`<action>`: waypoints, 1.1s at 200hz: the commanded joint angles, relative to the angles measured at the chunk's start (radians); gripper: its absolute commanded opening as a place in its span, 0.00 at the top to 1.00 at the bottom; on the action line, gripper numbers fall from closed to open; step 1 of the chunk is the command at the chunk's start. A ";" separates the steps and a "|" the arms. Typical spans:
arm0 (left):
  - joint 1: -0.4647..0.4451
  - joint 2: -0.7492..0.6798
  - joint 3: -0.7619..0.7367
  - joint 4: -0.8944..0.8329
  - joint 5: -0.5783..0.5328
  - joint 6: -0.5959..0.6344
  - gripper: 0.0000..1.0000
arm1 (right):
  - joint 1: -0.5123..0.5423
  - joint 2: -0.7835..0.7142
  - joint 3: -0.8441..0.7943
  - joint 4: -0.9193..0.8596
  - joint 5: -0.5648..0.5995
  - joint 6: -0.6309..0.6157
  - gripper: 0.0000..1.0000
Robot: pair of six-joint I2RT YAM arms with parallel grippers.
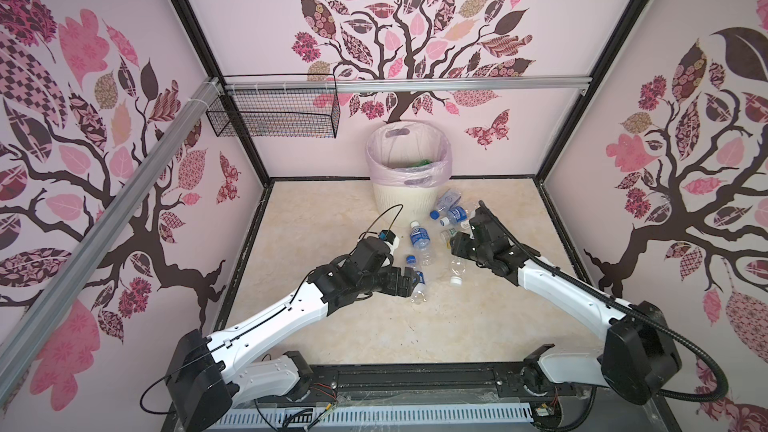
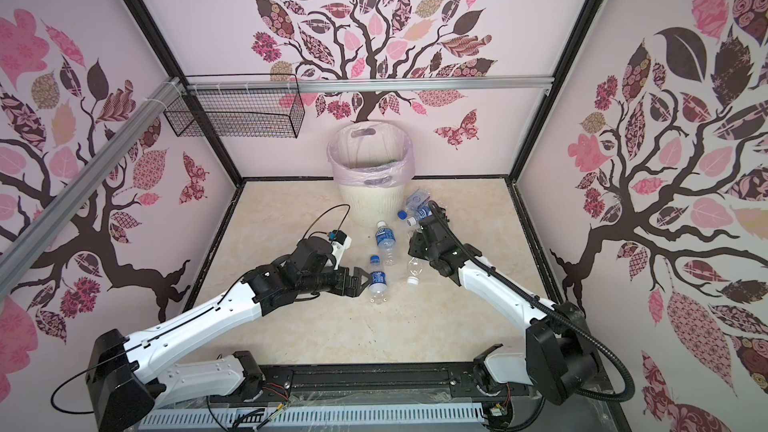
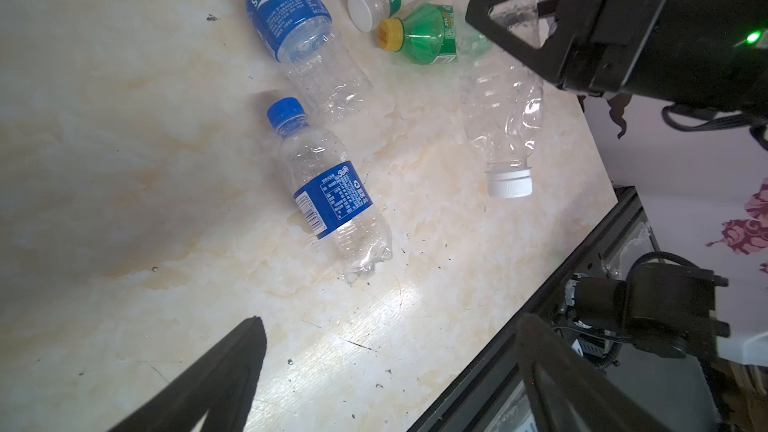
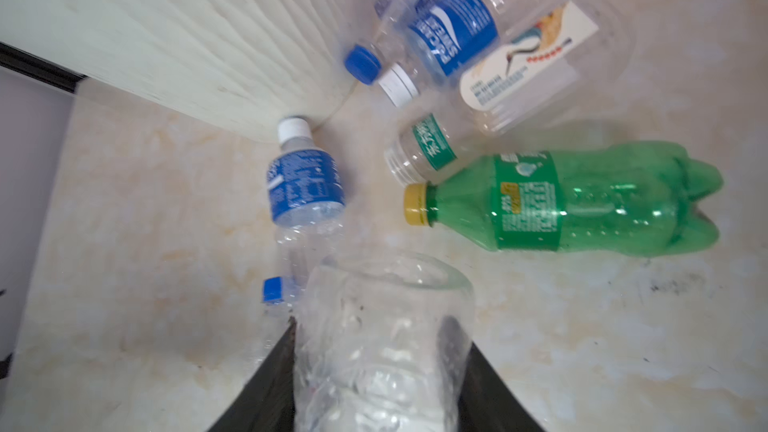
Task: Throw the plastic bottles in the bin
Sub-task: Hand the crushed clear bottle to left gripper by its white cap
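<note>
Right fingers (image 4: 270,388) pinch a clear bottle (image 4: 382,326).

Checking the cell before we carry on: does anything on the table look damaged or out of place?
The clear unlabelled bottle, gripped at its base end by the right gripper, is crumpled and dented along its body. The other bottles just lie scattered beside the bin; no spill shows.

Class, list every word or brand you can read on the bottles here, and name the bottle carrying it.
"POCARI SWEAT": blue label of the clear white-capped plastic bottle.
Too small or blurred: print on the blue-capped clear plastic bottle; characters on the green yellow-capped plastic bottle and the green-labelled clear bottle.
</note>
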 commanded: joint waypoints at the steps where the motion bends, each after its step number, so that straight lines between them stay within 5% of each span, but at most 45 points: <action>1: -0.007 0.024 0.065 0.092 0.071 -0.063 0.03 | -0.003 -0.055 0.081 -0.019 -0.082 0.023 0.48; 86: -0.010 0.138 0.148 0.199 0.113 -0.149 0.06 | 0.021 -0.045 0.210 0.015 -0.178 0.045 0.49; 220: -0.033 0.251 0.226 0.272 0.151 -0.177 0.29 | 0.027 -0.019 0.254 0.023 -0.191 0.025 0.49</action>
